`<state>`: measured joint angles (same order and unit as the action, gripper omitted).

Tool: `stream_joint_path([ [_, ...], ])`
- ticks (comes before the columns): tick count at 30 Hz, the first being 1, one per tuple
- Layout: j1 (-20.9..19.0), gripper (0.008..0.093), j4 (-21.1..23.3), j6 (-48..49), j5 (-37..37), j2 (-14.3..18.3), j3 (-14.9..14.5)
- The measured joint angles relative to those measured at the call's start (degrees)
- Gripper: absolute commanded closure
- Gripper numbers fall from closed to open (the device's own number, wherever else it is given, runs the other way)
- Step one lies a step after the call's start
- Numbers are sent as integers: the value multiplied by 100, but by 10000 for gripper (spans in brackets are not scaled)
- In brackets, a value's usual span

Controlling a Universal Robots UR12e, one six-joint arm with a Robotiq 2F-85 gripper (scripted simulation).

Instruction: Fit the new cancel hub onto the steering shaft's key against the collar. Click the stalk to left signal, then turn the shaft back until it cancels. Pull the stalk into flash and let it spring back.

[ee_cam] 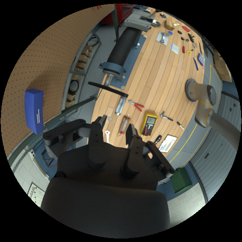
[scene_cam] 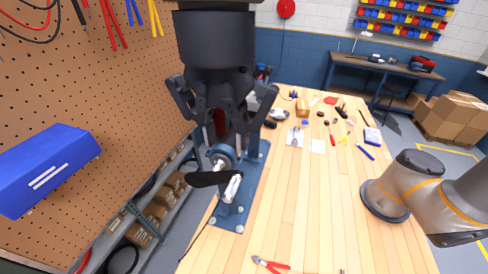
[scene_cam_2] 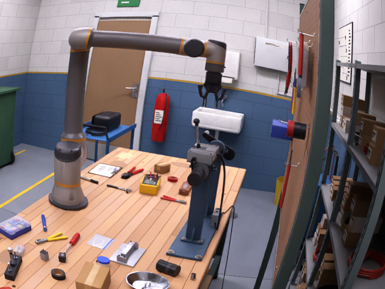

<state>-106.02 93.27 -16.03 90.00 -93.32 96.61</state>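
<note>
The steering shaft [scene_cam: 231, 188] [ee_cam: 120, 104] sticks out of the blue collar [scene_cam: 220, 156] [ee_cam: 113, 70] at the top of the blue column stand [scene_cam_2: 202, 199], with the black stalk [scene_cam: 212, 178] [ee_cam: 107, 88] crossing in front of it. A dark hub-like cylinder [scene_cam_2: 168, 267] lies on the bench near the stand's base plate. My gripper [scene_cam_2: 212, 100] [ee_cam: 115, 127] hangs high above the shaft end, partly open and holding nothing. A lever with a black knob [scene_cam_2: 196, 132] rises from the grey housing.
A pegboard wall [scene_cam: 90, 100] and shelves with boxes [scene_cam_2: 357, 161] stand beside the bench edge. Pliers [scene_cam: 270, 264], a yellow multimeter [scene_cam_2: 150, 183], a steel bowl [scene_cam_2: 146, 280] and small tools lie on the wooden bench. My arm base [scene_cam_2: 67, 189] stands at the far side.
</note>
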Motion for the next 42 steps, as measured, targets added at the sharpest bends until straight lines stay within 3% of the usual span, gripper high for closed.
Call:
stream_joint_path([
  [20, 0, 534, 867, 0, 0, 108, 760],
  [42, 0, 534, 1008, 0, 0, 135, 870],
])
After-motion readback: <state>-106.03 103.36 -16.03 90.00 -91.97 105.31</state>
